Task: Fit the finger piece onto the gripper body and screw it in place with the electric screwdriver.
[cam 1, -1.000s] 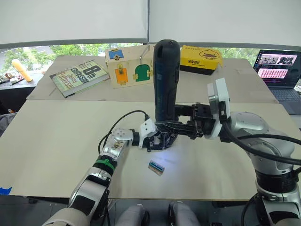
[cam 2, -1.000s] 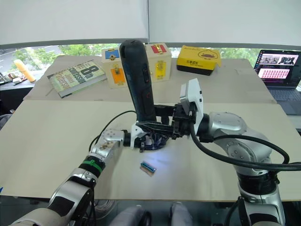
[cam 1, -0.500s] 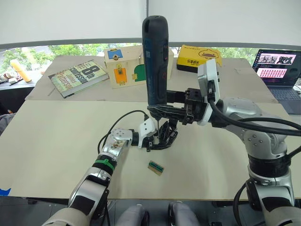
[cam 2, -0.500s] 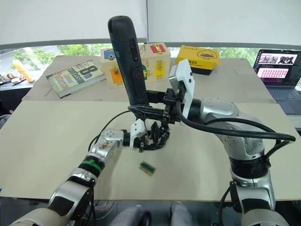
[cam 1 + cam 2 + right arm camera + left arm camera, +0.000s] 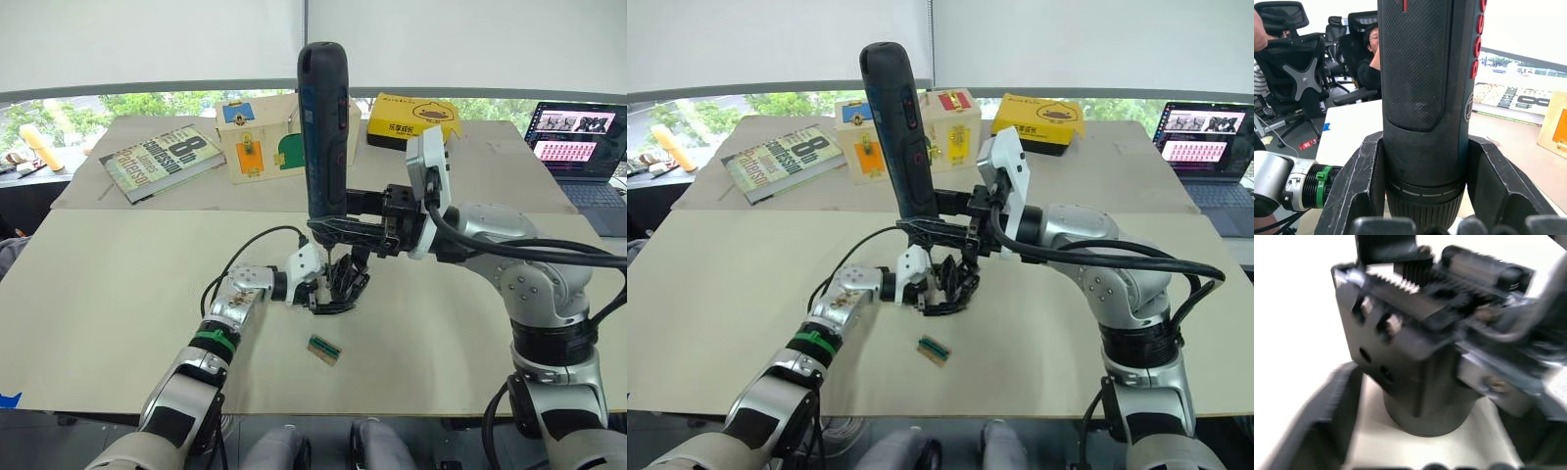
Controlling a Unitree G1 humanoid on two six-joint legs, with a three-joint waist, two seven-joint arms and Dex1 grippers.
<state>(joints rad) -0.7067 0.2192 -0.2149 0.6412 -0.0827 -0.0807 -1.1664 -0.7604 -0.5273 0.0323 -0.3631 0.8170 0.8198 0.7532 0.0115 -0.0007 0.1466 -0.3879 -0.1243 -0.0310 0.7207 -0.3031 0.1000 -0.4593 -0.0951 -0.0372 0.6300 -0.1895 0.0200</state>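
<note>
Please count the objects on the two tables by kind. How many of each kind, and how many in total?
Books: 1
Boxes: 2, wooden and yellow
Laptops: 1
Small green blocks: 1
Electric screwdrivers: 1
Gripper bodies: 1
Total: 7

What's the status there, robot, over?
Right gripper shut on electric screwdriver, upright above gripper body. Left gripper open around gripper body. Small green block lies apart on table, not in the way.
</note>
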